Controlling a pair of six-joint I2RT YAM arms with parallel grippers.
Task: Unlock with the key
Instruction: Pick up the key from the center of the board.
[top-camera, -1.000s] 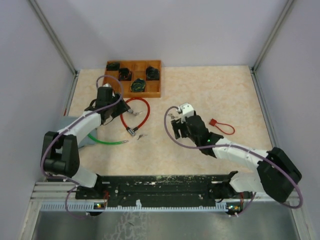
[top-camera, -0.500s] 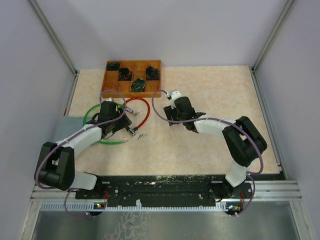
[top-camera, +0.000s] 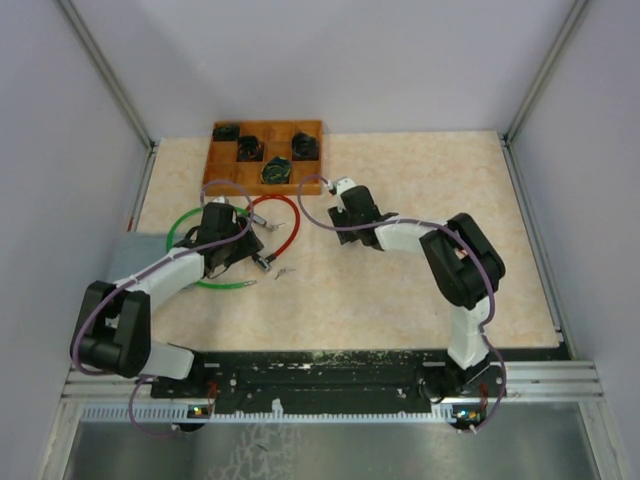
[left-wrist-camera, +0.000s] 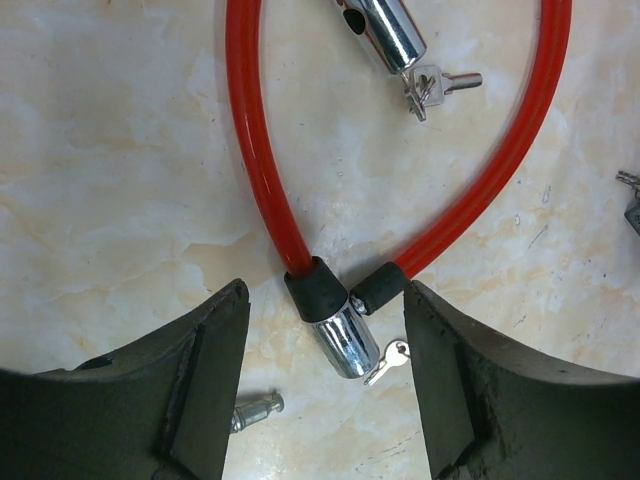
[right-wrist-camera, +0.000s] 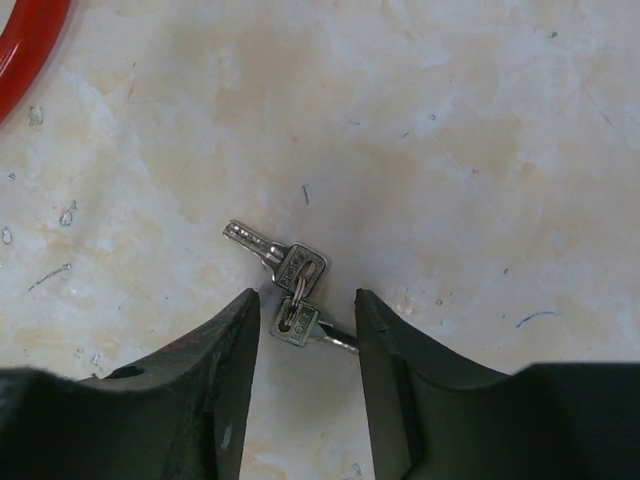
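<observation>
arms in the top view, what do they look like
The left arm and right arm both have white links, bulky black joints and a purple cable looping alongside. Pincer fingers are matte black, broad and tapering.

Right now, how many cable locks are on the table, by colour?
Red lock: 1
Green lock: 1
Total: 2

Beige marbled table (top-camera: 420, 290) w/ red cable lock (left-wrist-camera: 250, 130), green cable (top-camera: 228, 286), keys (right-wrist-camera: 290, 270), wooden tray (top-camera: 305, 180)
</observation>
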